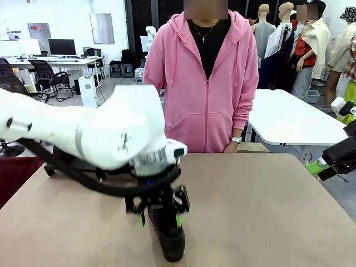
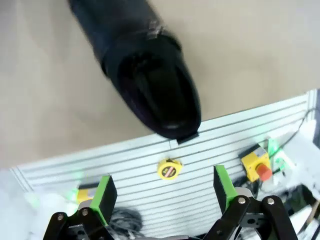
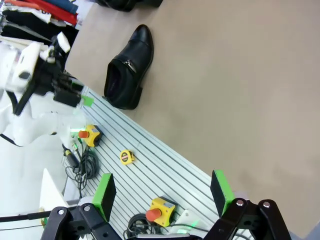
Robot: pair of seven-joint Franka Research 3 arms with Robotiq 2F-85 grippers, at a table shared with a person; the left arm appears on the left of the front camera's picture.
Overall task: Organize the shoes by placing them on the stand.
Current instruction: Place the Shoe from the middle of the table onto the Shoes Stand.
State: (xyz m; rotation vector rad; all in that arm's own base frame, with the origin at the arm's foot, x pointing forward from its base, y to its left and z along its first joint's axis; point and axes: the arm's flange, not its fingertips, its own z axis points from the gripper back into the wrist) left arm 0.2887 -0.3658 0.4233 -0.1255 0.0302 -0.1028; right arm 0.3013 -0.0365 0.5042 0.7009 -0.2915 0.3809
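At the left of the front view, the white left arm [image 1: 83,136] is seen reaching over the tan table [image 1: 267,211]. The left gripper [image 1: 158,214] is held low, right over a black shoe [image 1: 169,236] near the front edge of the table. Its green pads are spread wide, above and clear of the shoe. Nothing is gripped.

In the left wrist view, the shoe [image 2: 145,75] is seen from above, with its open top facing the camera and its heel just over the table's edge. The left gripper [image 2: 167,192] is open, and its green fingers [image 2: 105,195] are apart from the shoe. A yellow tape measure [image 2: 169,169] is seen lying on the ribbed grey floor below.

Behind the table, in the middle, a person in a pink hoodie [image 1: 206,83] is seen standing.

At the far right, a bit of the right arm [image 1: 342,153] is seen off the table's side. In the right wrist view, the right gripper [image 3: 162,192] is open and empty, well apart from the shoe [image 3: 127,67]. More shoes [image 3: 127,4] are seen at the table's far edge.
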